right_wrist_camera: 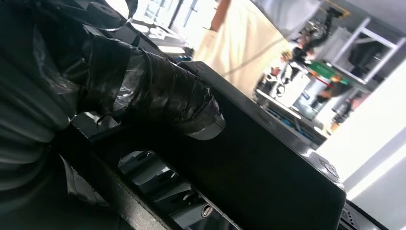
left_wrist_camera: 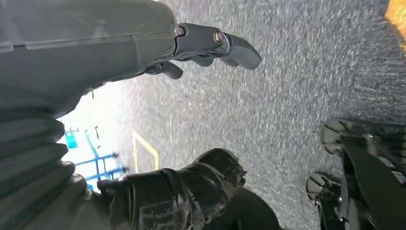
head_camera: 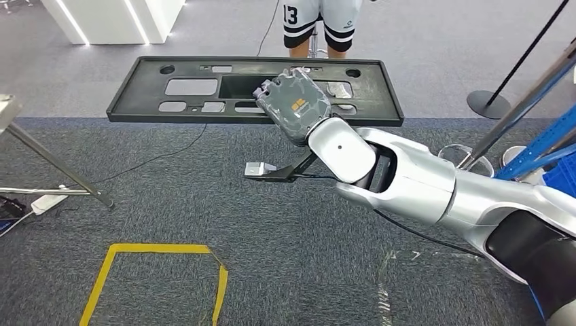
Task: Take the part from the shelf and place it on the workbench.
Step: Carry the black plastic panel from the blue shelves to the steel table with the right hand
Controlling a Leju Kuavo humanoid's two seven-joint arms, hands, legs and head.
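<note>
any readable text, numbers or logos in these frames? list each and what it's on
"13": on the white shorts of the person standing behind the black part.
Orange logo on the back of the right hand: too small to read.
Wrist views: no readable text.

Grey carpet (head_camera: 204, 197) under me, a yellow tape square (head_camera: 153, 275) marked on it lower left. A person in black-and-white shorts (head_camera: 322, 17) stands just ahead. A black stanchion base (head_camera: 489, 103) sits right, blue racking (head_camera: 553, 146) beside it, and a white power strip (head_camera: 46, 202) lies left.
</note>
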